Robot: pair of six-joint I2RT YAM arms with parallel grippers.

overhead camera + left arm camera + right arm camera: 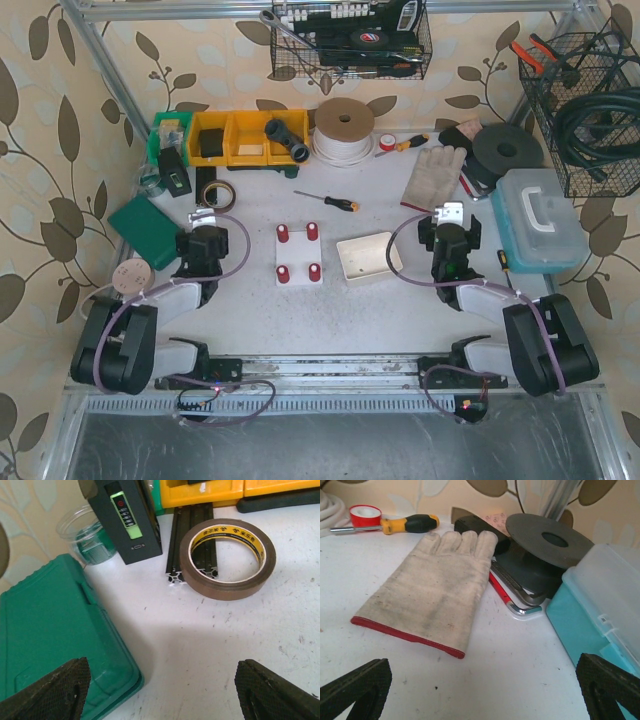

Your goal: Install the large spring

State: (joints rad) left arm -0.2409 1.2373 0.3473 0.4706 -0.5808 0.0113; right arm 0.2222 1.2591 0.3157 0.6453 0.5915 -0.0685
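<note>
- Two claws are in view and both are released: the left claw (pixel 162 685) shows its pads spread wide over bare desk (pixel 210 630), and the right claw (pixel 485 690) is spread likewise. Neither holds anything.
- Left claw sits between a green case (pixel 45 625) and a tape roll (pixel 227 560); right claw faces a work glove (pixel 430 590) and a blue box (pixel 600 610).
- Task's thing: no large spring can be picked out with certainty. A white plate (pixel 298 256) at the desk's centre carries four red cylinders (pixel 283 234); whether any is a seated spring is too small to tell. The white tray (pixel 368 258) beside it shows no clear contents.
- Judgement: this layout fits either arms parked ahead of a pick or arms withdrawn after seating.
- Advice for the work itself: grip a spring at mid-body, keep it upright over its post, press straight down, and let the other claw steady the plate against sliding.
</note>
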